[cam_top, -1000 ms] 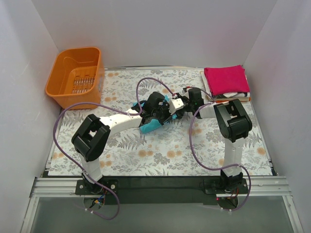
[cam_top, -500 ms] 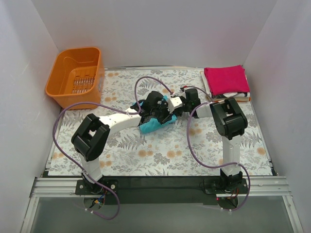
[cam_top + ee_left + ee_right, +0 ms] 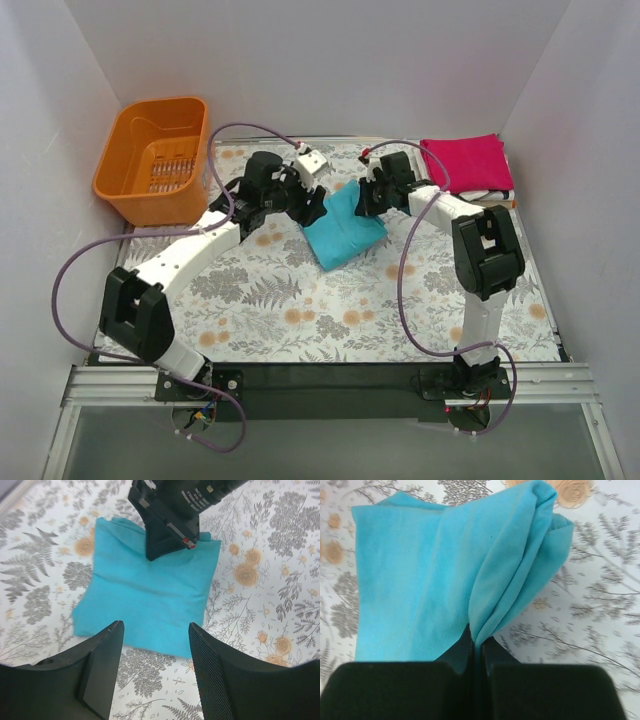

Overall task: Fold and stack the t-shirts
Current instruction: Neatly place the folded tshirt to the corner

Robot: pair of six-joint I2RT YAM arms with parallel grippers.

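White-walled booth, floor covered by a fern-and-flower printed tablecloth [image 3: 300, 320]. Folded already into a small rectangle and lying mid-table: soft teal cloth t-shirt [image 3: 343, 232]. Pinched at its far right edge by the right gripper [image 3: 476, 645], jaws closed tight on a ridge of cloth. Poised at its left edge, jaws apart and holding nothing: left gripper [image 3: 156, 635]. Topping a pile of folded shirts [image 3: 480, 196] at the far right corner: magenta-pink folded shirt [image 3: 465, 165]. Probably left to do: carrying the teal one onto that pile.
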